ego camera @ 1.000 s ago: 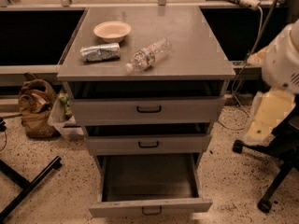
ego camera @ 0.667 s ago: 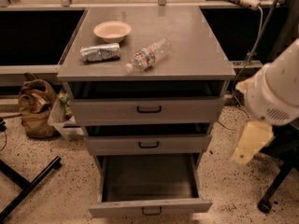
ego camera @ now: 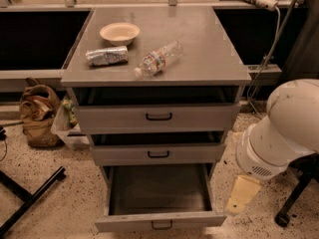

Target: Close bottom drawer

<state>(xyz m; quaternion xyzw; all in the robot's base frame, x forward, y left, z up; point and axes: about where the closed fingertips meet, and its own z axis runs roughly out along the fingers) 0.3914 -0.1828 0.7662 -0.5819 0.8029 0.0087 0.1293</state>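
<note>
Nearest of all, at the foot of the bench [ego camera: 214, 59], a grey three-drawer cabinet, the bottom drawer [ego camera: 159, 189] stands pulled fully out. Its dark tray is bare and its plain front with the small black handle [ego camera: 162, 225] is thrust toward the camera. It has not shifted in the last second, so none of the closing is done yet. What has changed is the arm: the cream-coloured hand [ego camera: 241, 195] has come down the bench's right side from about the height of the upper drawers. It now hangs just off the right end of the open drawer's front, not touching it. Whether the hand is wide or narrow I cannot tell. The bulky white arm [ego camera: 284, 128] rises behind it, to the right of the bench. That descent reads as lining up for the push. The likely next need is to get the hand in front of the drawer face and press it straight back. A shove from the right corner could skew the tray on its runners. Above the open drawer, the middle drawer [ego camera: 158, 154] and the top drawer [ego camera: 159, 116] each sit slightly out. On the bench top lie a crushed can [ego camera: 106, 56], a plastic water bottle [ego camera: 158, 59] on its side, and, farther back, a pale bowl [ego camera: 119, 33]. A tan bag [ego camera: 37, 113] slumps on the floor left of the bench.
</note>
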